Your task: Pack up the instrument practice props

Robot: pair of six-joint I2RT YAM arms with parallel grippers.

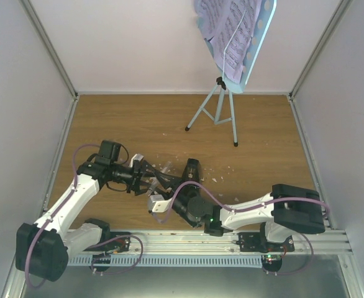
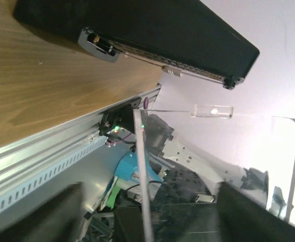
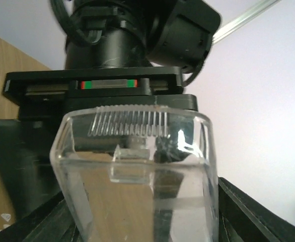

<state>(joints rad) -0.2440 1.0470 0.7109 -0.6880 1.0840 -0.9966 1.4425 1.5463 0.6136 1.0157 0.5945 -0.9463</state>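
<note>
The light blue music stand [image 1: 221, 107] stands on its tripod at the back right, with lilac sheet-music pages [image 1: 228, 31] on its desk. The black metronome [image 1: 191, 171] sits mid-table without its cover; in the left wrist view it is the dark body [image 2: 137, 30] on the wood. Both grippers meet just left of it. The clear cover [image 3: 137, 176] is clamped between the fingers of my right gripper [image 3: 140, 212] [image 1: 159, 194]. My left gripper [image 2: 150, 201] [image 1: 148, 177] faces it with jaws apart, and a thin wall of the cover [image 2: 142, 176] stands untouched in the gap.
Small white crumbs [image 1: 216, 178] lie scattered on the wooden table near the metronome. White walls close in the left, back and right sides. An aluminium rail [image 1: 232, 242] carrying both arm bases runs along the near edge.
</note>
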